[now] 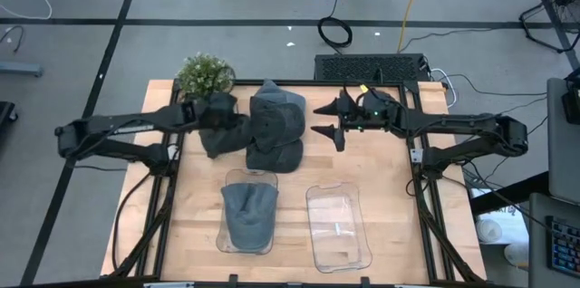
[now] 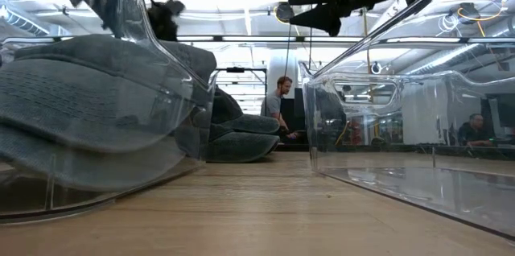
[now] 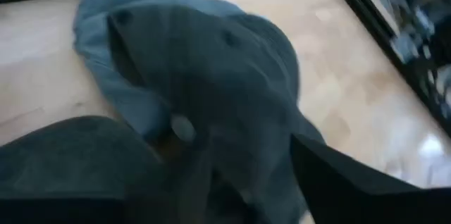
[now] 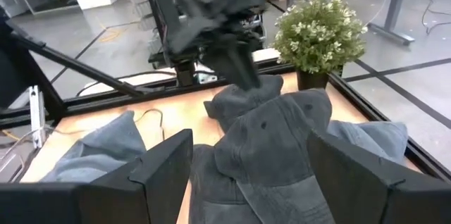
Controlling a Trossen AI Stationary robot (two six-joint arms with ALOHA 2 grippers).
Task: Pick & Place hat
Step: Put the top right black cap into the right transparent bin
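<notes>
My left gripper is at the left side of a pile of grey hats and is at a darker grey hat. Several hats and bare table show in the left wrist view. My right gripper hovers open to the right of the pile, above the table, and touches nothing. Its two fingers frame the pile in the right wrist view. Another grey hat lies inside the left clear bin. My left gripper slants down from the table's left. Dark cloth shows around the fingers, and whether they hold any part of it cannot be told. The darker grey hat lies below the gripper beside the pile.
An empty clear bin stands right of the filled one, both near the table's near edge. A potted plant stands at the far left corner, close behind my left gripper. A person sits in the room beyond the table.
</notes>
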